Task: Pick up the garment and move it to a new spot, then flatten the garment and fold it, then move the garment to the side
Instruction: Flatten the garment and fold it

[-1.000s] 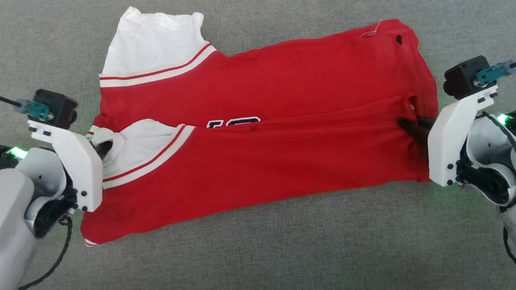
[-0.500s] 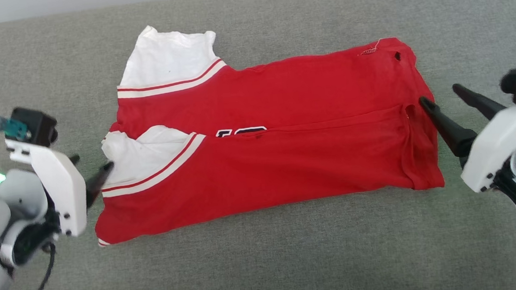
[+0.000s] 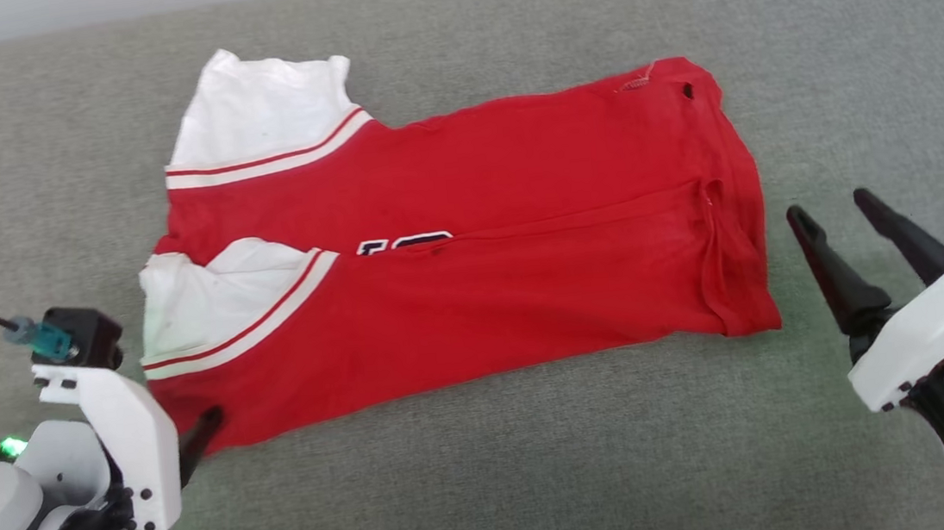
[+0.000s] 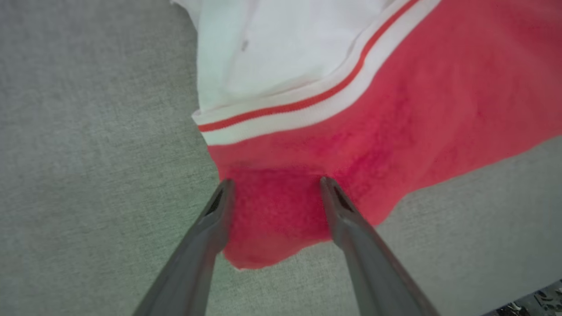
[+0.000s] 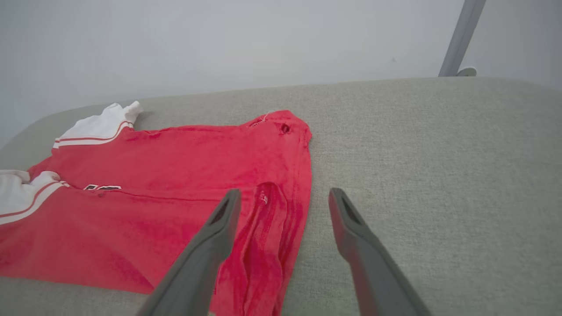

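The garment (image 3: 484, 298), bright red with white sleeves and striped trim, lies folded lengthwise on a grey fabric surface, its black-and-white print partly tucked into the fold. My left gripper (image 3: 194, 435) sits at the garment's near left corner. In the left wrist view this gripper (image 4: 276, 184) is open and its fingers straddle the red corner (image 4: 272, 228). My right gripper (image 3: 830, 209) stands open just off the garment's right edge, holding nothing. In the right wrist view the folded hem (image 5: 268, 228) lies below the open right gripper (image 5: 284, 195).
The grey fabric surface (image 3: 493, 479) stretches wide around the garment, with bare room in front and to the right. A pale wall (image 5: 219, 44) rises behind it, and a metal pole (image 5: 461, 39) stands at the back right.
Both grippers have let go of the garment and opened. The left one has moved from the sleeve down to the near corner; the right one has drawn back from the right edge. The camera has shifted.
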You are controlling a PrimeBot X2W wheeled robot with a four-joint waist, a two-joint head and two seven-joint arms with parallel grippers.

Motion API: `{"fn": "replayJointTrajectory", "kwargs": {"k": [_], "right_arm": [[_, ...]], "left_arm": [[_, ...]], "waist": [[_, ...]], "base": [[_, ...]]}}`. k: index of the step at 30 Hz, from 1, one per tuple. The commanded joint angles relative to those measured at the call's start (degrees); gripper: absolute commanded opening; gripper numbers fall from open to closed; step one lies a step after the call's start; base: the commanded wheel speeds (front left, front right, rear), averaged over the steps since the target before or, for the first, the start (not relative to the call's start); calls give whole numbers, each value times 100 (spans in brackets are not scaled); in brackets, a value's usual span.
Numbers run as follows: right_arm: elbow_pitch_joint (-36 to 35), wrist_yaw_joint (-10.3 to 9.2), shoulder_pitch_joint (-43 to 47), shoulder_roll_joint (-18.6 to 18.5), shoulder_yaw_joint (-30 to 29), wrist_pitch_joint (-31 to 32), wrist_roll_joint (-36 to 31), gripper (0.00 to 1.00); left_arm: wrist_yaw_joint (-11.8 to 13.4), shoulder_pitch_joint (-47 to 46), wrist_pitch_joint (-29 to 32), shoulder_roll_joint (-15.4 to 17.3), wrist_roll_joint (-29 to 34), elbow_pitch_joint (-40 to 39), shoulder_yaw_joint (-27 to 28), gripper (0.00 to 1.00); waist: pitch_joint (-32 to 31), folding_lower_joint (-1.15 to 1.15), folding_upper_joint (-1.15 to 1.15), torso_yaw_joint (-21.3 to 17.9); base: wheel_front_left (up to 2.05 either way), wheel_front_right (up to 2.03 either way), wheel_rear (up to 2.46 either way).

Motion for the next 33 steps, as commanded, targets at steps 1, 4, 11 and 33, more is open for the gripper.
{"fn": "replayJointTrajectory", "kwargs": {"k": [1, 4, 11, 33], "right_arm": [[-24, 0, 50, 58, -9, 79, -4, 100], [19, 0, 115, 84, 71, 381, -32, 100], [463, 0, -198, 114, 296, 1233, -8, 100], [1592, 13, -811, -179, 898, 2969, 215, 0]], "left_arm": [[51, 63, 30, -40, -106, 99, 34, 100], [38, 92, 134, -171, -242, 439, 28, 100], [-279, -114, 372, -651, -314, 1121, -132, 0], [-866, -659, 318, -1173, -101, 1607, -220, 0]], "waist": [[47, 0, 0, -61], [105, 0, 0, -122], [247, 0, 0, -121], [360, 0, 0, 301]], "base": [[0, 0, 0], [0, 0, 0], [0, 0, 0], [0, 0, 0]]}}
